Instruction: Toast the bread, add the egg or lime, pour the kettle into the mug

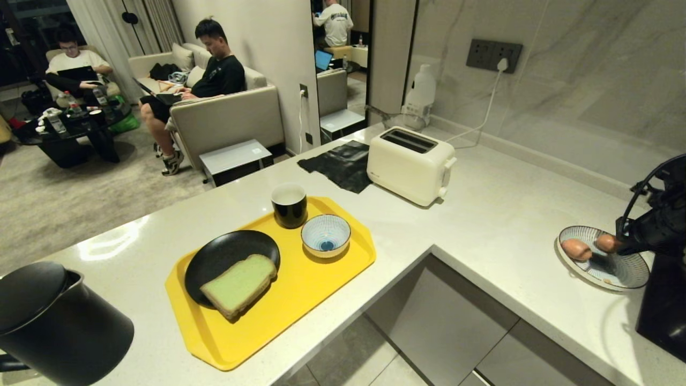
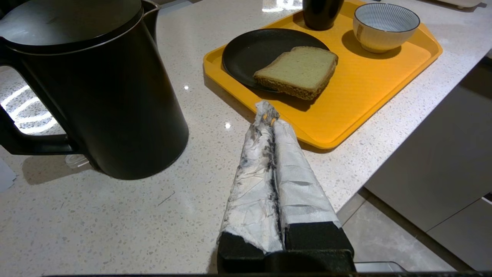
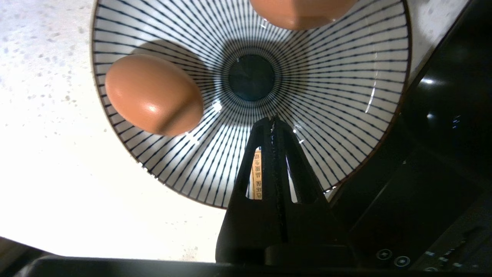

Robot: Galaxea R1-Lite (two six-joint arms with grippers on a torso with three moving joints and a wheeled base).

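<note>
Eggs lay in the striped plate (image 3: 346, 115) on the counter's right wing: one egg (image 3: 153, 94) at ten o'clock from the plate's dark centre, a second egg (image 3: 301, 13) at twelve o'clock on the rim. The right gripper (image 3: 273, 119) hung over the centre with jaws clenched on nothing, off to one side of both eggs and touching neither. To take one well, I judged the jaws had to part first, then straddle the egg's short axis and close gently; smooth shell on a glazed slope would roll if nudged. A dark appliance (image 1: 662, 305) crowded the plate at four o'clock, so approach from above looked safest. The left gripper (image 2: 269, 115), clenched and empty, sat parked beside the kettle (image 2: 96, 88). Open counter separated the plate from the yellow tray (image 1: 321, 289), where bread (image 1: 239, 284) rested on a black plate (image 1: 225, 254), near the mug (image 1: 289, 205), the small bowl (image 1: 326, 235) and the toaster (image 1: 410, 163).
</note>
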